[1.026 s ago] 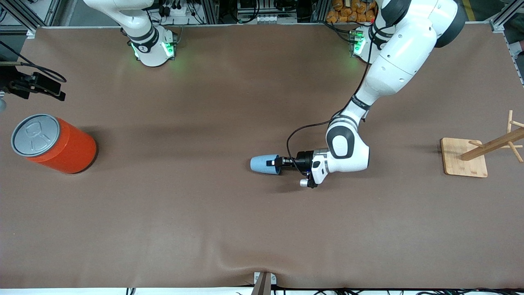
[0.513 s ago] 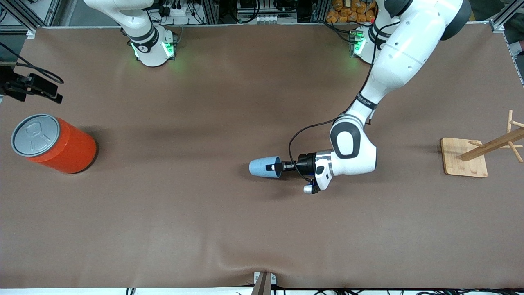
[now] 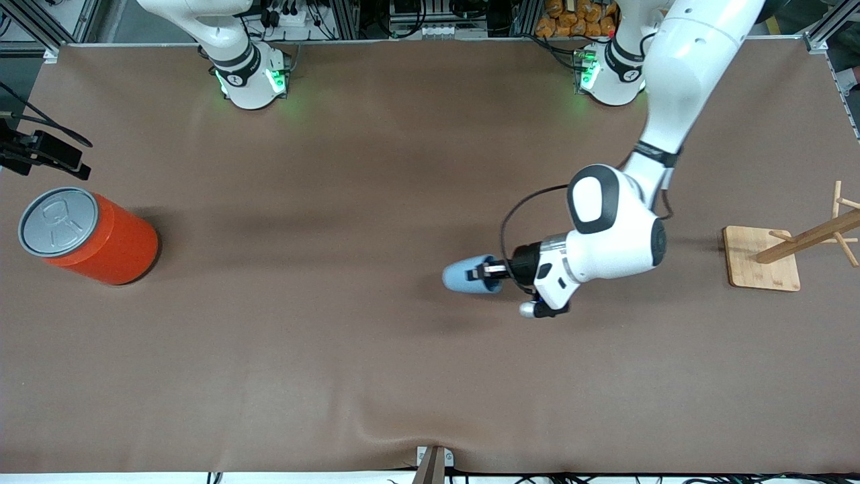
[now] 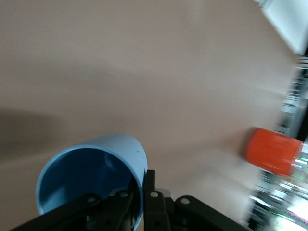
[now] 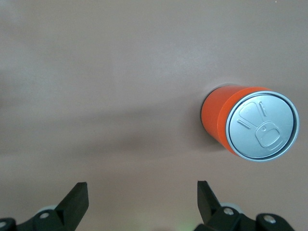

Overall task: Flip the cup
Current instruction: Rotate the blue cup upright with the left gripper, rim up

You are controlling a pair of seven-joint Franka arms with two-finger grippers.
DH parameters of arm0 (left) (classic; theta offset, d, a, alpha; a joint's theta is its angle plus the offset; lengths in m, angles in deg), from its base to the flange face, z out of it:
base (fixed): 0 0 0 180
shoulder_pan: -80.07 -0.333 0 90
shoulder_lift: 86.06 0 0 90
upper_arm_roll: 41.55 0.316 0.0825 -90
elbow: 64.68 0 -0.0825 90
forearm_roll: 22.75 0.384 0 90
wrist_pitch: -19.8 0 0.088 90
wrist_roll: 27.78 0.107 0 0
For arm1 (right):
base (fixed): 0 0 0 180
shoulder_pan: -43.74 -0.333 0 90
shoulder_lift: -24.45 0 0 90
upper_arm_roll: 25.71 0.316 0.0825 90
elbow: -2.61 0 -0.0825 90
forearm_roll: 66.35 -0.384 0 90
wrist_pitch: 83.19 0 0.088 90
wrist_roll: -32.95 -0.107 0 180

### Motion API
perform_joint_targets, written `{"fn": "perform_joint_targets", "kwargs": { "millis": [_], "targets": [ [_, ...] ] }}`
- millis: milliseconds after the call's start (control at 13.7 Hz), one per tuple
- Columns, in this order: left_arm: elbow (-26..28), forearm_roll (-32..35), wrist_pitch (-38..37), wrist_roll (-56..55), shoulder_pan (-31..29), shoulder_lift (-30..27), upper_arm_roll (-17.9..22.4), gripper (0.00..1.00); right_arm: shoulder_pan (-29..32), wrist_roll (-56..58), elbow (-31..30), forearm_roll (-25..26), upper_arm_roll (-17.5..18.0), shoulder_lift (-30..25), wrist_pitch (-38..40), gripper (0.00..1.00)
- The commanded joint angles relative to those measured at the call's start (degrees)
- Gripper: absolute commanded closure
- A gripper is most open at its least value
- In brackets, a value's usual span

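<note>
The left end effector (image 3: 485,272) is clamped on the rim of the cup (image 3: 467,276), one finger (image 4: 153,202) outside the wall and the other inside the darker blue interior, as the left wrist view shows. The cup hangs in that grip on its side over the middle of the desk (image 3: 376,363), its mouth turned toward the wrist and its closed base pointing toward the right arm's end; a soft shadow lies on the desk beneath it. From the desk's centre it sits at about three o'clock in the front view. Out at nine o'clock, near the right arm's end, an orange can (image 3: 91,236) with a grey pull-tab lid stands on the desk. The right end effector (image 5: 142,199) waits with its fingers (image 5: 77,202) spread wide and nothing between them, up over the desk close to that can. At three o'clock, toward the left arm's end, a wooden rack (image 3: 786,252) stands on its square base.
</note>
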Motion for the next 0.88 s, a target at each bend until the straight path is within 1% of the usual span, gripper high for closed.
{"fn": "perform_joint_targets", "kwargs": {
  "millis": [0,147,293,513,733,806],
  "targets": [
    [6.4,12.8,-0.5,-3.4,-3.9,-7.1,0.1,1.0,0.2,0.5,0.6,-0.6,0.3,0.4,-0.4,0.0],
    [10.2,20.2,-2.7,-5.0,-5.9,-12.5,0.2,1.0,0.2,0.5,0.4,-0.7,0.4,0.6,-1.8,0.0],
    [15.6,30.0,-2.2,-6.9,-8.0,-15.9,0.2,1.0,0.3,0.4,0.4,-0.7,0.3,0.6,-1.8,0.0],
    [21.9,39.9,2.4,-6.8,-12.7,-16.4,0.0,1.0,0.6,0.5,0.6,-0.3,0.3,0.6,-1.8,0.0],
    [24.8,43.3,5.4,-7.0,-14.3,-15.6,0.1,1.0,0.7,0.4,0.7,-0.7,0.3,0.6,-1.8,0.0],
    [25.1,43.3,5.5,-7.1,-14.9,-15.2,0.1,1.0,0.6,0.4,0.7,-0.7,0.3,0.6,-2.1,0.0]
  ]
}}
